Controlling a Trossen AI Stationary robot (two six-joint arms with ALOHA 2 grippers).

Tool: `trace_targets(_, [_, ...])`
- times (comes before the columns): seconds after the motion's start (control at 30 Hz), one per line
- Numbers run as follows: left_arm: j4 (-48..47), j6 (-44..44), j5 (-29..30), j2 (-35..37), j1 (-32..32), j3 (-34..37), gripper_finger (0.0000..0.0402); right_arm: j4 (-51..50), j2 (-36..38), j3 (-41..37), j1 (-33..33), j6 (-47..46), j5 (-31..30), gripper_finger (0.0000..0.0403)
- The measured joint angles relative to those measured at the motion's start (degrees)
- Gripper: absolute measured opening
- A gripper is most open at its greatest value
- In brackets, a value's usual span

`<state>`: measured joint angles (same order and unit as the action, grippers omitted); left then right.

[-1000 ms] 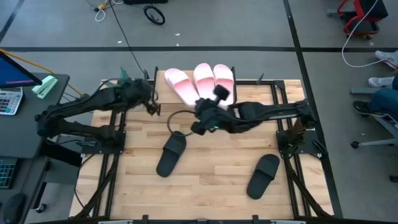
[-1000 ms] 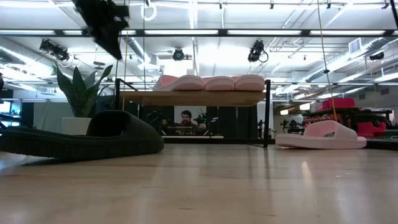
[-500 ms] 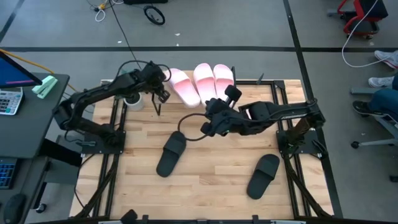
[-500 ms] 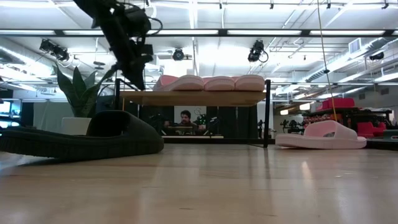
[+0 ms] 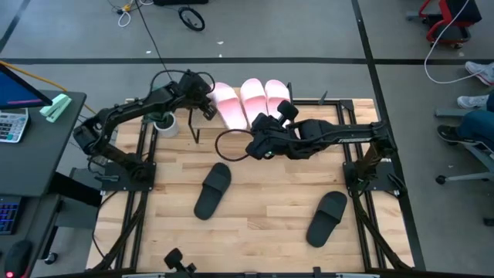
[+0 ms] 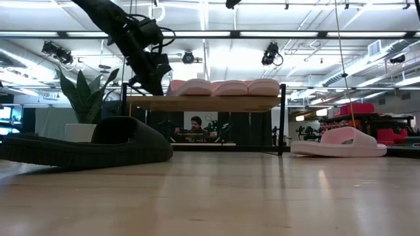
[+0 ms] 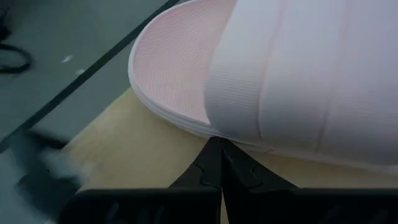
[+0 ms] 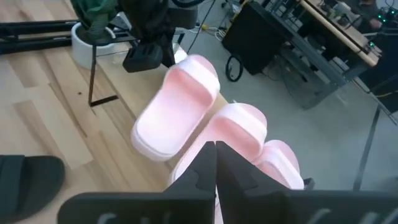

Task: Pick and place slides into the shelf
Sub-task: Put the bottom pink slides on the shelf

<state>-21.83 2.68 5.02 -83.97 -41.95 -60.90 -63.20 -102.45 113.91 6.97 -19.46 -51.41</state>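
Note:
Three pale pink slides lie side by side, soles down, on the shelf's light wood top board at the table's far edge. A fourth pink slide rests on the table and shows only in the low view. Two black slides lie soles down on the tabletop. My left gripper is shut at the left side of the leftmost pink slide. My right gripper is shut, hovers just near of the shelf and touches nothing. My left gripper has its shut fingertips against the sole's side edge of the leftmost pink slide, near its toe end. The fingers slant down from the table's left, toward the slide. The slide lies flat on the shelf's top board.
A small potted plant stands left of the shelf, close to my left arm. The shelf's thin black legs stand on the tabletop. A dark cable loop hangs by my right gripper. Bare wood lies between the two black slides.
My left gripper has moved toward the far edge and to the right, coming down from above the table's left part to the side of the leftmost pink slide on the shelf. My right gripper has shifted a little toward the far edge.

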Motion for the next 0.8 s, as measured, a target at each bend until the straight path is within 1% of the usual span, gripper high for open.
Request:
trace_targets(0.1, [4.28, -0.8, -5.06, -1.42, -0.64, 0.02, 0.0, 0.0, 0.23, 0.0, -0.6, 0.0, -0.07, 0.0004])
trace_targets(0.2, [7.58, -2.18, -6.74, -2.85, -0.61, 0.02, 0.0, -0.07, 0.23, 0.0, -0.93, 0.02, -0.02, 0.0005])
trace_targets(0.43, [10.01, -2.47, -7.51, -5.69, -0.42, -0.11, 0.0, -0.22, 0.23, 0.0, -1.26, 1.51, -0.05, 0.0005])
trace_targets(0.63, [9.48, -2.03, -7.37, -4.97, -0.74, -0.02, 0.0, -1.6, 0.23, 0.0, -1.23, 1.57, -0.04, 0.0006])
trace_targets(0.7, [9.02, -2.06, -7.37, -3.64, -1.16, 0.06, 0.0, -4.58, 0.23, 0.0, -0.92, 1.01, -0.01, 0.0005])
trace_targets(0.8, [8.72, -2.02, -7.21, -0.46, -1.83, 0.04, 0.0, -11.68, 0.23, 0.0, 0.15, -5.83, 0.14, 0.0003])
